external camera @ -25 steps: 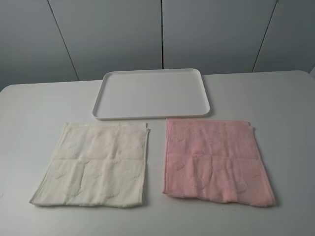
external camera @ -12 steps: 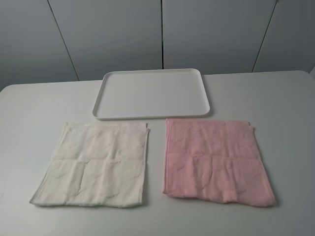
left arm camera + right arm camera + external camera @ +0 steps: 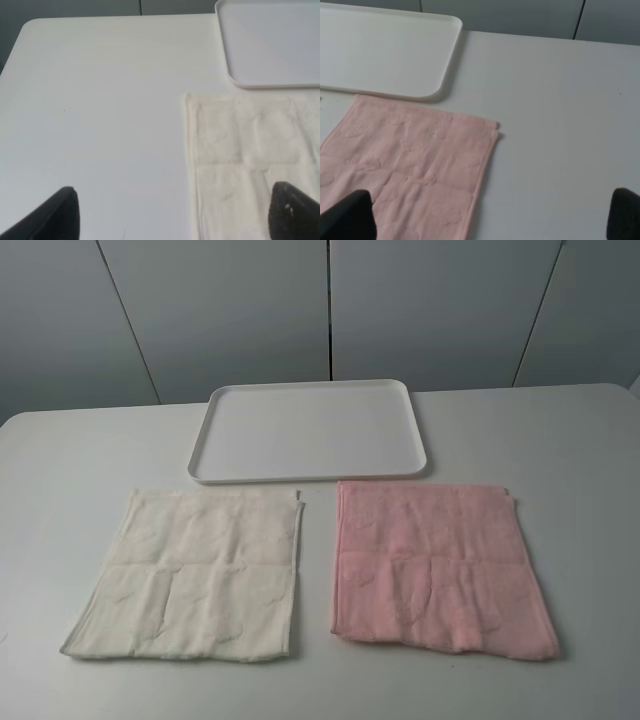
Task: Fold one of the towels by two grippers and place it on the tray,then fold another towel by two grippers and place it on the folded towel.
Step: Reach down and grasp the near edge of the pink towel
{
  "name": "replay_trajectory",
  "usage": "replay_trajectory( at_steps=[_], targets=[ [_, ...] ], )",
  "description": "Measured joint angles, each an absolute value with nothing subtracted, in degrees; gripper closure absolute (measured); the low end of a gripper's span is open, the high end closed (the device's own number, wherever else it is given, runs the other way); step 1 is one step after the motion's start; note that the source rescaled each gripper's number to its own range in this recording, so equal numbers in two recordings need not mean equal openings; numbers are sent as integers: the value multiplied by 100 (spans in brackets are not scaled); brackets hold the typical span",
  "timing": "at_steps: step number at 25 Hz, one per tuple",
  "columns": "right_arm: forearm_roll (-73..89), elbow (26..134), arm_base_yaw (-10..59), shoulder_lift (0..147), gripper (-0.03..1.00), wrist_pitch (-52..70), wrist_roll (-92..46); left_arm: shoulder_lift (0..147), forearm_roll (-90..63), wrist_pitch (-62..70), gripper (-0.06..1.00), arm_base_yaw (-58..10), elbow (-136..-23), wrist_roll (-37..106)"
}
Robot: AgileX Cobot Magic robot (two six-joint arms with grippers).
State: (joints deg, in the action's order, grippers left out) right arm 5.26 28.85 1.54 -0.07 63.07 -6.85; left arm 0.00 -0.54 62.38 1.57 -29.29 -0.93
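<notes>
Two claws of mine gape wide, gripping nothing; left claw (image 3: 175,212) straddles the cream-white towel's (image 3: 195,575) outer edge, right claw (image 3: 490,217) the pink towel's (image 3: 440,570); both towels lie flat on the bench (image 3: 80,460), side by side, just before the tray (image 3: 310,478).

I seem to work in a robotics lab or test room. A plain white table (image 3: 60,460) with rounded corners stands before a wall of flat grey panels (image 3: 230,310) split by thin dark seams. The props on it are laid out squarely, like a staged trial: a white tray (image 3: 300,478) toward the far edge, with a cream-white towel (image 3: 190,575) and a pink towel (image 3: 435,570) spread flat side by side before it.
</notes>
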Motion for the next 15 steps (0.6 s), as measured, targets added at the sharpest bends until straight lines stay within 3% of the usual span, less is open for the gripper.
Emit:
replay_trajectory(
  at_steps=[15],
  targets=[
    [689, 2898, 154, 143, -3, 6301, 0, 568, -168, 6248, -3, 157, -2929, -59]
  ],
)
